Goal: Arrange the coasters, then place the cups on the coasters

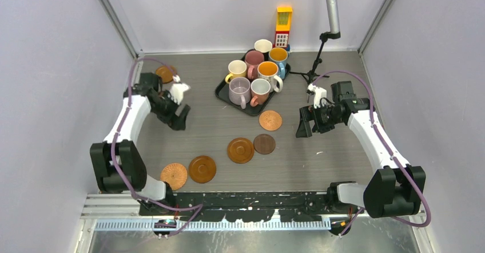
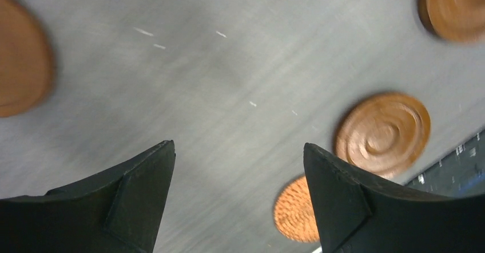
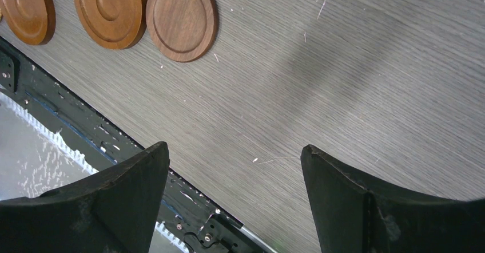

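Left hand (image 2: 239, 145) wide over table (image 2: 229, 64), right hand (image 3: 234, 146) wide over its right side, coasters (image 3: 181, 18) nearby

A black rectangular tray (image 1: 221, 91) sits on the grey wood-grain table (image 1: 320, 161), between the left gripper (image 1: 181, 118) and the right gripper (image 1: 303, 128) and farther out than both, its near corner somewhat closer to the right one. Beyond the tray, well past either gripper, a yellow-and-red toy block tower (image 1: 283, 25) stands upright at the table's far edge. Just beyond the right gripper a thin black stand (image 1: 316, 64) rises to a grey pole (image 1: 330, 4), while the table's black near-edge rail (image 3: 86, 126) runs slantwise beneath that gripper's left side in its wrist view.
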`<state>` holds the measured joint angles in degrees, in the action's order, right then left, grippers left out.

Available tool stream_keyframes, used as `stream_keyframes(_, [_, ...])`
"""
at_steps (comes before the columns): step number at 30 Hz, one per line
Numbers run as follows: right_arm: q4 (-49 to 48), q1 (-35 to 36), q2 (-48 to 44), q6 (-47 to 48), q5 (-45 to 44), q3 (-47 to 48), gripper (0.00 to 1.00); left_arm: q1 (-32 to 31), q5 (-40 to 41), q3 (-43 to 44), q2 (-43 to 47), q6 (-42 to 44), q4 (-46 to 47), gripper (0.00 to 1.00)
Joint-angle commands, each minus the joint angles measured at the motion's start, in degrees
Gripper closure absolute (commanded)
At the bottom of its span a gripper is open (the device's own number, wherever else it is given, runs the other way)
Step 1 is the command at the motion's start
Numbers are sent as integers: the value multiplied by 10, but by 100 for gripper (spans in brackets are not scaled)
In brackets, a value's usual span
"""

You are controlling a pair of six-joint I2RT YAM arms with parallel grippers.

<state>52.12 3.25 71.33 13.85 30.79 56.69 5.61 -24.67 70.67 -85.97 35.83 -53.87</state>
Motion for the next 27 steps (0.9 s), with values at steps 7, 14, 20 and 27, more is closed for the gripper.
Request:
stream_keyframes(7, [-8, -3, -16, 8, 9, 10, 11, -184, 69, -188, 113, 66, 31, 14])
stream_keyframes(14, [-8, -2, -9, 7, -1, 11, 11, -326, 181, -252, 107, 37, 92, 9])
stream_keyframes(20, [-8, -3, -8, 8, -7, 11, 11, -376, 213, -284, 89, 26, 129, 9])
stream_keyframes(27, [-9, -3, 0, 7, -7, 13, 11, -378, 242, -300, 54, -10, 198, 17])
